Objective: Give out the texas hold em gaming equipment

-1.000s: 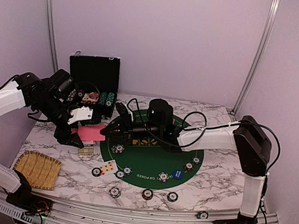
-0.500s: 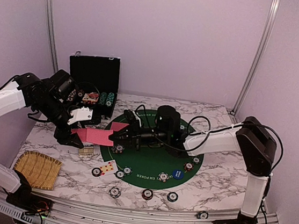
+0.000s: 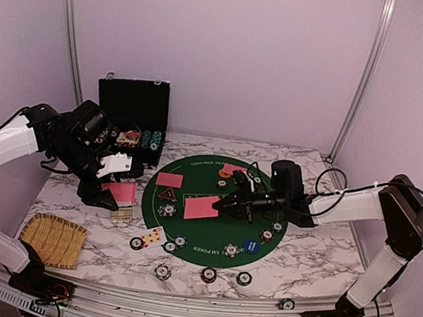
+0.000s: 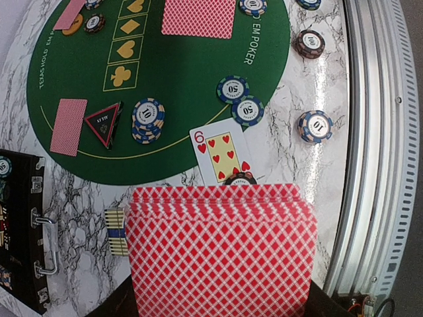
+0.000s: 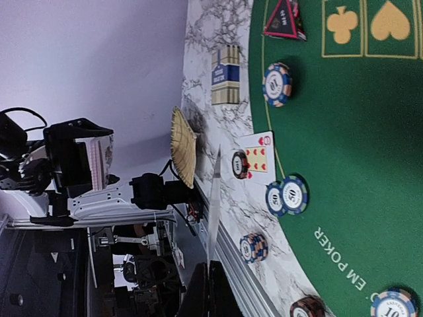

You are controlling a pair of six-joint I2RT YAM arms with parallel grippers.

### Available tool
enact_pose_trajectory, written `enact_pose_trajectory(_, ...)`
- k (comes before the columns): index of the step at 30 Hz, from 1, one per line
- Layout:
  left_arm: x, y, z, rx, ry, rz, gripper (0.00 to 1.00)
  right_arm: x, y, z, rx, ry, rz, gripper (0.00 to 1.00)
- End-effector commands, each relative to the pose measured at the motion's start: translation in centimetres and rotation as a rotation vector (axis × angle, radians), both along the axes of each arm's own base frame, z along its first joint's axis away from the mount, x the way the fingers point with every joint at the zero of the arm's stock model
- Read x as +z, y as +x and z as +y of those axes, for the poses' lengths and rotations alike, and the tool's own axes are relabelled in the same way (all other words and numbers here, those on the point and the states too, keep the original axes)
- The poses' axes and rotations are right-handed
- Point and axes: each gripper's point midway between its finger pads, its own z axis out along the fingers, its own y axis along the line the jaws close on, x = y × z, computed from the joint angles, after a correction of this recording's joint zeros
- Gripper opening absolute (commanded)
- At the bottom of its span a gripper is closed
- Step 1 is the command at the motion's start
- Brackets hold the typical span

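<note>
My left gripper (image 3: pixel 110 193) is shut on a deck of red-backed playing cards (image 4: pixel 221 257) at the left edge of the green felt (image 3: pixel 267 203); the deck hides its fingers. Over the middle of the felt, my right gripper (image 3: pixel 231 203) is shut on a single red-backed card (image 3: pixel 200 207), seen edge-on (image 5: pixel 213 205) in the right wrist view. Two cards (image 3: pixel 169 179) (image 3: pixel 233 170) lie face down on the felt. A dark triangular marker (image 4: pixel 104 123) sits beside a chip stack (image 4: pixel 148 119). A six of hearts (image 4: pixel 221 153) lies face up.
An open black chip case (image 3: pixel 132 115) stands at the back left. A woven straw mat (image 3: pixel 53 238) lies at the front left, and a small striped box (image 3: pixel 121 213) is near the deck. Several poker chips (image 3: pixel 208 274) and a blue button (image 3: pixel 252 246) dot the front.
My right gripper has come away from the deck with one card and moved right over the felt. The left arm has stayed where it was.
</note>
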Motion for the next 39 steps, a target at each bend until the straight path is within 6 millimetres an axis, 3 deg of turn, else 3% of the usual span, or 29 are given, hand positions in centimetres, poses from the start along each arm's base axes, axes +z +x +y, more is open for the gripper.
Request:
enact_pose_trajectory(1, 0.0, 0.0, -0.1, 0.003, -0.003, 0.007, 0.0, -3.8, -0.3, -2.4, 0.01, -0.143, 0.017, 0.0)
enact_pose_trajectory(7, -0.1, 0.0, 0.0, 0.003, 0.0, 0.008, 0.0, -7.8, 0.8, -5.0, 0.002, -0.31, 0.022, 0.0)
enact_pose_trajectory(10, 0.0, 0.0, 0.0, 0.002, 0.0, 0.007, 0.0, -8.8, 1.8, -6.0, -0.002, -0.394, 0.004, 0.0)
enact_pose_trajectory(23, 0.0, -0.1, 0.0, -0.001, -0.003, 0.013, 0.0, -11.7, 4.0, -9.2, -0.018, -0.655, -0.057, 0.0)
enact_pose_trajectory(31, -0.2, -0.2, -0.2, -0.004, -0.005, 0.022, 0.0, -12.1, 4.6, -10.7, -0.01, -0.78, -0.089, 0.0)
enact_pose_trajectory(39, -0.2, -0.2, -0.3, -0.006, -0.008, 0.03, 0.0, -11.5, 5.0, -11.2, -0.007, -0.822, -0.108, 0.42)
